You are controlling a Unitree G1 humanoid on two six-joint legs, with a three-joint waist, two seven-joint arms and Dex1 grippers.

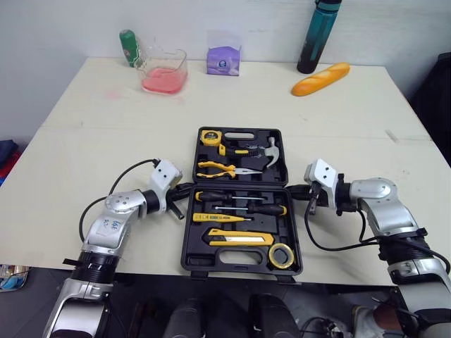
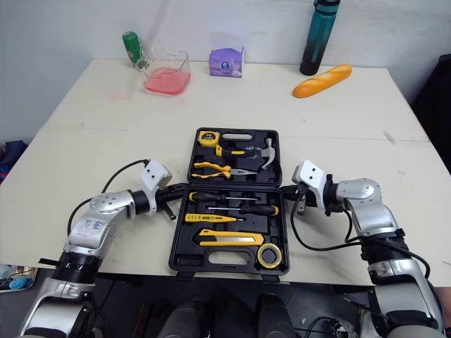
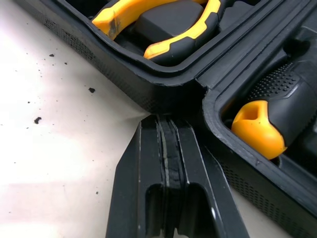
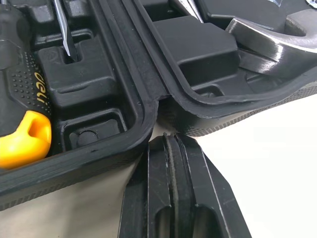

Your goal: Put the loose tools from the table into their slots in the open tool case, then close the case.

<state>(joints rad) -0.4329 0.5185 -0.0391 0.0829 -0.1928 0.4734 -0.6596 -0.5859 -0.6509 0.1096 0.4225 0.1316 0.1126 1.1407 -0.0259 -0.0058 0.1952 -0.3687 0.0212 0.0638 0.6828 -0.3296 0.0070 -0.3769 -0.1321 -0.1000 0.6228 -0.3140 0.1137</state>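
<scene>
Nearest you, the tool case (image 1: 236, 260) lies open on the bench (image 1: 84, 162), every slot apparently filled. The left hand (image 3: 166, 121) and right hand (image 4: 168, 140) are both pinched shut, tips set at the 2 hinge notches. If you fold the far half from here, it could trap those tips or shake the hammer (image 1: 270, 151) loose.

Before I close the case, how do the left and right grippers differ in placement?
The left gripper sits at the case's left hinge notch, the right gripper at its right. The left gripper is beside the pliers, the right gripper beside the hammer head. Both are shut, tips pointing at the hinge.
</scene>
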